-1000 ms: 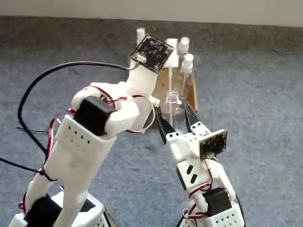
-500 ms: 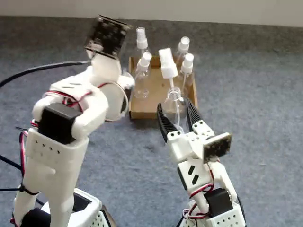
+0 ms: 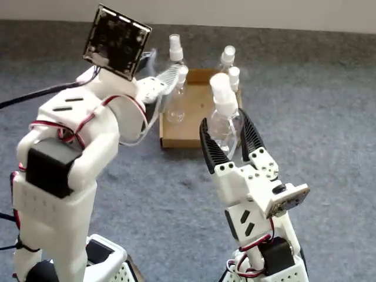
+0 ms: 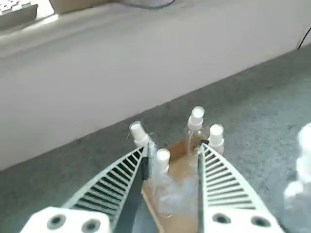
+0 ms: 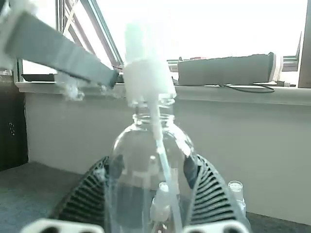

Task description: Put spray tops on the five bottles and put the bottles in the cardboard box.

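My right gripper (image 3: 224, 120) is shut on a clear bottle (image 3: 222, 130) held above the front right of the cardboard box (image 3: 191, 126). A white spray top (image 3: 222, 88) sits in the bottle's neck with its tube hanging inside; the right wrist view shows that spray top (image 5: 145, 65) on the bottle (image 5: 146, 179), slightly tilted. My left gripper (image 3: 158, 67) is open and empty, raised over the box's left side. Between its fingers in the left wrist view (image 4: 172, 150) I see several capped bottles (image 4: 163, 162) standing in the box (image 4: 177, 216).
The box rests on grey carpet (image 3: 305, 117) with a pale wall behind. Capped bottles stand at the box's back left (image 3: 175, 47), back right (image 3: 227, 56) and left side (image 3: 178, 88). A black cable (image 3: 35, 97) runs along the left.
The left arm has swung away from above the bottle, going left and up. The spray top has settled down onto the bottle's neck. The right gripper has lifted the bottle slightly.
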You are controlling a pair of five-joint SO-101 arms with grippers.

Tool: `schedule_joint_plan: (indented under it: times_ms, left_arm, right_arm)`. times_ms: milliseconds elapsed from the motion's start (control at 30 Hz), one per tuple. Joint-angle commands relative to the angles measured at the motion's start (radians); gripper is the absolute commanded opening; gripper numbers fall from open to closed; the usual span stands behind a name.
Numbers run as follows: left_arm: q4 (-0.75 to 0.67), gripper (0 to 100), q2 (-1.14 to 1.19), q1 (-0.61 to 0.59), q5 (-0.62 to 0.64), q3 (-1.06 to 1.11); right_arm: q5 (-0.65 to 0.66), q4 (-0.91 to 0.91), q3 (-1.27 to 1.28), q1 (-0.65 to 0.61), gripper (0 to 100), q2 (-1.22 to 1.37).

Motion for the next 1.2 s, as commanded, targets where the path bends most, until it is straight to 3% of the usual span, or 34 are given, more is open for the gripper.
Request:
schedule_joint_plan:
  times_ms: [0, 133, 433, 567, 767, 1167]
  left_arm:
    - [-0.018, 17, 0.007, 0.127, -0.011, -0.113]
    - [-0.017, 17, 0.047, 0.211, -0.011, -0.157]
    - [0.003, 17, 0.076, 0.312, -0.046, -0.157]
    - [0.005, 17, 0.07, 0.302, -0.061, -0.151]
    - [0.003, 17, 0.071, 0.193, -0.057, -0.171]
    - [-0.003, 17, 0.113, 0.191, -0.061, -0.268]
  right_arm:
    - [-0.009, -0.019, -0.008, 0.01, 3.0, -0.008]
    - [-0.009, -0.018, -0.008, 0.01, 11.3, -0.008]
    - [-0.009, 0.048, -0.008, 0.01, 11.9, -0.008]
    - [-0.009, 0.085, -0.008, 0.01, 11.9, -0.008]
    - [-0.009, 0.096, -0.01, 0.01, 11.9, -0.008]
    - [0.0, 0.142, -0.008, -0.11, 10.0, -0.008]
